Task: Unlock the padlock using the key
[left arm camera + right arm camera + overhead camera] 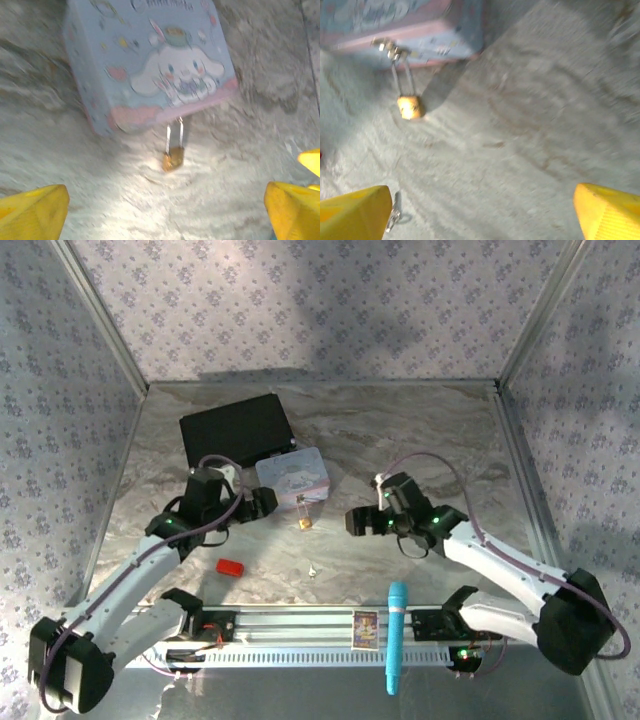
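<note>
Floral-patterned walls enclose a grey marbled desk point(420, 440), on which a pastel cartoon-printed tin point(292, 475) is set near the middle, just in front of a black box point(235, 430). The padlock point(303, 517) is laid on the desk at the tin's near edge, its brass body pointed toward the arms and its silver shackle reaching up to the tin's latch. The key point(313, 570) is seen lying flat on the desk nearer the arms, apart from the padlock, with a small red block point(230, 566) to its left. The left end effector point(262, 503) is held just left of the padlock, its yellow fingertips point(32, 212) spread wide and nothing gripped between them. The right end effector point(355, 520) is held to the padlock's right, likewise released; in the right wrist view the key is seen just beside one of its fingertips point(355, 215). A blue tool point(396, 635) is laid across the rail between the arm bases.
</note>
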`<state>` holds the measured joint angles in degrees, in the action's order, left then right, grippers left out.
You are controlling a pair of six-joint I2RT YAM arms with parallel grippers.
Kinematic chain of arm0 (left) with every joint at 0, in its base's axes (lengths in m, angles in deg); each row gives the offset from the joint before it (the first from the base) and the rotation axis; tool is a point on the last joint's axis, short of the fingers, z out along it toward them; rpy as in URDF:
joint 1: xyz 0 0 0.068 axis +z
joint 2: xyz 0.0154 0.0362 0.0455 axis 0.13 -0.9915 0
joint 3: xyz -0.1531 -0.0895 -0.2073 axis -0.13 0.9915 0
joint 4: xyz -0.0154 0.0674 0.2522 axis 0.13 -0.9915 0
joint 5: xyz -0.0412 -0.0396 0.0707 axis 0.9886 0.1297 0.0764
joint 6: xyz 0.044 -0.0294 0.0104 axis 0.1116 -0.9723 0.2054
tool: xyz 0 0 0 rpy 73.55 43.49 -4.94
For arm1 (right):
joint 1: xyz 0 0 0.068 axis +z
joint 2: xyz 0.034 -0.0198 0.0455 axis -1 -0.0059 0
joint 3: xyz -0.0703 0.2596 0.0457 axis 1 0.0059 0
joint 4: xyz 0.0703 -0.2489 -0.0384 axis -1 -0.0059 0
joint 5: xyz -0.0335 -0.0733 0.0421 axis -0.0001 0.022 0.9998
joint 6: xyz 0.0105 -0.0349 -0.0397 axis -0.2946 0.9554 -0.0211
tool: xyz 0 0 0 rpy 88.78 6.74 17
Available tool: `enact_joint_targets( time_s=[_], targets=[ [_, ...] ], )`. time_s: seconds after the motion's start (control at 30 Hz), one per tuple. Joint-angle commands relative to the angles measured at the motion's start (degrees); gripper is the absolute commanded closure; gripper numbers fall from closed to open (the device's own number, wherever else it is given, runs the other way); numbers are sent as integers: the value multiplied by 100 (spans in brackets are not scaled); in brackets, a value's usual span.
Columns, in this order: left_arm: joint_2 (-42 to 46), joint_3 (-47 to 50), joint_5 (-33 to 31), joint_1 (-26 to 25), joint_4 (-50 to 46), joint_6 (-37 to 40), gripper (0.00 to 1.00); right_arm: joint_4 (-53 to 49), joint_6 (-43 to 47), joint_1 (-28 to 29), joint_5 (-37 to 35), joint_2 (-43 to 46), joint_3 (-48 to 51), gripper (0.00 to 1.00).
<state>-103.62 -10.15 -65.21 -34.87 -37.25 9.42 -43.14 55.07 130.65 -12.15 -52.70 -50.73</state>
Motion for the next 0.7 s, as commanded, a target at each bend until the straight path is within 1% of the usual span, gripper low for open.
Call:
enact_joint_targets(
  time_s=[0.0,0.07,0.2,0.3,0.37,0.47,0.6,0.67],
  targets=[
    [-14,180,316,-435,-7,-449,3,-120,-776,720,-535,-208,37,9],
    [-62,335,327,-747,220,-637,4,-14,-1095,1231,-712,-341,63,14],
    [-160,375,62,-1198,116,-776,3,-39,-1314,1984,-907,-703,-103,19],
    [-151,461,-56,-1361,219,-934,3,181,-1516,2419,-939,-1122,-209,29],
    [-165,517,-60,-1398,299,-997,3,406,-1641,2679,-977,-1475,-315,34],
    [-192,566,-198,-1426,301,-1060,4,564,-1745,2909,-1137,-1917,-495,40],
    [-213,649,-255,-1444,361,-1106,5,998,-1914,2993,-1079,-2261,-540,45],
    [-199,659,-286,-1443,320,-1106,5,987,-1952,3023,-1067,-2441,-619,47]
  ],
)
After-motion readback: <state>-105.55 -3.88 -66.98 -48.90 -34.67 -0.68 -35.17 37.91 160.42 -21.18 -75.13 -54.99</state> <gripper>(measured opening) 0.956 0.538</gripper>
